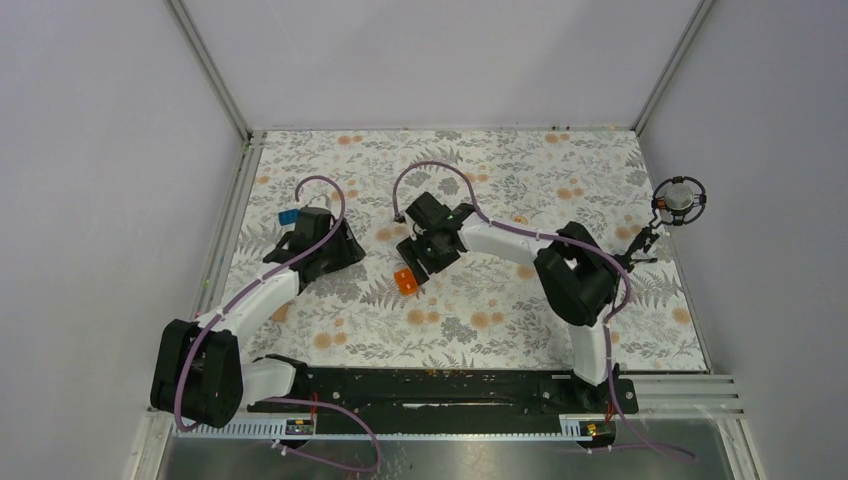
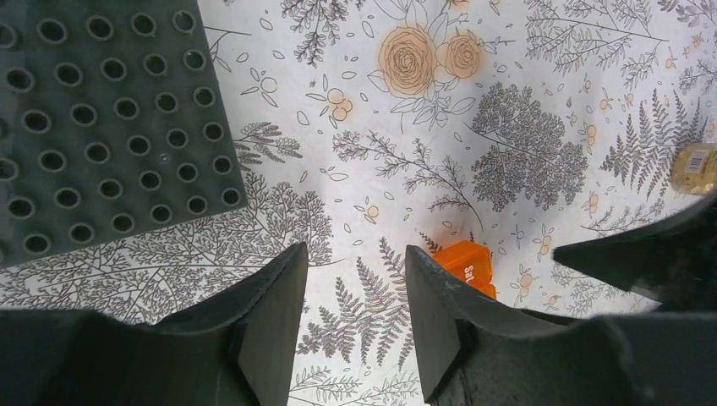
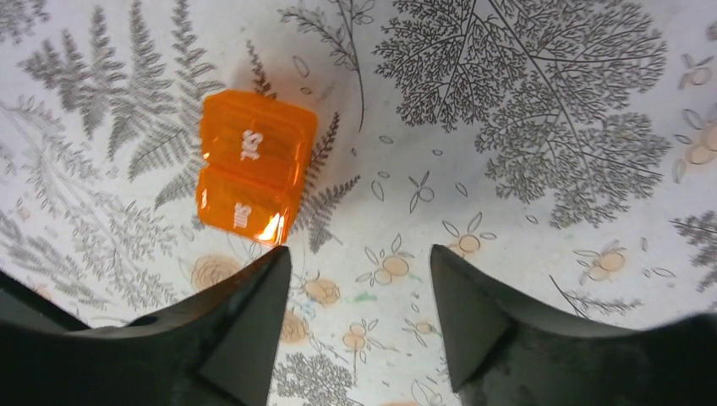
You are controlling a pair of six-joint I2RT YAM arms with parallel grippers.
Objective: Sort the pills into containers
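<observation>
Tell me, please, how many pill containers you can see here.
2. The orange box lies near the middle of the top view; a tan bottle shows at the right edge of the left wrist view. Others may be hidden.

1. Desk (image 1: 480, 330): white cloth, grey fern/leaf line print, scattered orange blooms.
2. Pill box (image 3: 252, 165): translucent orange, white lettering "Sat", "Sun".
3. Studded plate (image 2: 101, 118): dark grey, plain.
4. Bottle (image 2: 698, 167): clear tan-yellow, pale label w/ dark print.
5. Brick (image 1: 286, 216): blue.
6. Left gripper (image 2: 348, 254), right gripper (image 3: 359, 254): jaws matte black.
7. Left arm (image 1: 255, 295), right arm (image 1: 500, 240): white links, black joints.
8. Cables (image 1: 430, 164): purple.
</observation>
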